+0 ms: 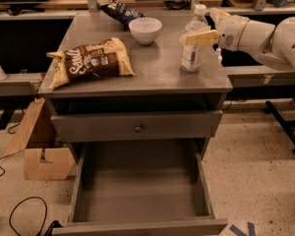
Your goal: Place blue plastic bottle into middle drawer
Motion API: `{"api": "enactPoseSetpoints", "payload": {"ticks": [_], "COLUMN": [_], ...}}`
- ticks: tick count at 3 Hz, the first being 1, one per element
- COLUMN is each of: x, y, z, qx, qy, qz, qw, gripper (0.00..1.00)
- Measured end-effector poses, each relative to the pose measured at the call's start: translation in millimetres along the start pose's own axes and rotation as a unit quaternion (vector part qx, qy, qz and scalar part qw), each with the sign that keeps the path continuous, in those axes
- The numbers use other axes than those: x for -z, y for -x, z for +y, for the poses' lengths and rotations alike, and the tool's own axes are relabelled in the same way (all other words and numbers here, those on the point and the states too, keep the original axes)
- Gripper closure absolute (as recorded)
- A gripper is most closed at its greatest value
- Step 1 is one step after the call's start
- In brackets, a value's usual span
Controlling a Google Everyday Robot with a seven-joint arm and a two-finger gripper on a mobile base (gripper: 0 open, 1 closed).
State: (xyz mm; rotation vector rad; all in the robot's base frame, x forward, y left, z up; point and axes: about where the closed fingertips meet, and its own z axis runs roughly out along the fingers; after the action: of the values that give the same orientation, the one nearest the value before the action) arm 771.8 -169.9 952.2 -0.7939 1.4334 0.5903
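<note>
The grey cabinet [152, 70] fills the middle of the view, and everything else is placed from it. Its middle drawer [137, 191] is pulled fully out at the bottom front, a deep grey box with tall side walls and a bare floor. Above that, the shallower drawer front [98, 127] is pushed in, with a small round knob [137, 128] at its centre.

The robot's white arm [265, 36] reaches in from the cabinet's right side, level with the top. A folded cardboard box [39, 149] leans on the floor against the cabinet's left side.

On the left half of the cabinet top a brown chip bag [91, 62] lies flat, its end overhanging the left edge. The blue plastic bottle [191, 58] stands upright near the top's right edge, about midway front to back, white cap on.

The gripper [200, 33] is at the bottle's shoulder, its tan near side lying across the front of the bottle. It is still loose around the bottle, not clamped on it.

A white bowl [145, 30] sits toward the back centre of the top. A small dark snack bag [119, 11] lies at the rear edge just behind the bowl.
</note>
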Motion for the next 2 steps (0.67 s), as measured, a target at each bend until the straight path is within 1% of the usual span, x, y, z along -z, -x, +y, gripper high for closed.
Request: {"api": "enactPoseSetpoints", "payload": {"ticks": [1, 2], "x": [-7.4, -7.7], "y": [1.1, -5.7], "z": [13.5, 51.1], "qx": [0.011, 0.019], "qy": [-0.001, 0.002], "qz": [0.010, 0.033], "qw": [0.9999, 0.9993], "gripper": [0.18, 0.42]}}
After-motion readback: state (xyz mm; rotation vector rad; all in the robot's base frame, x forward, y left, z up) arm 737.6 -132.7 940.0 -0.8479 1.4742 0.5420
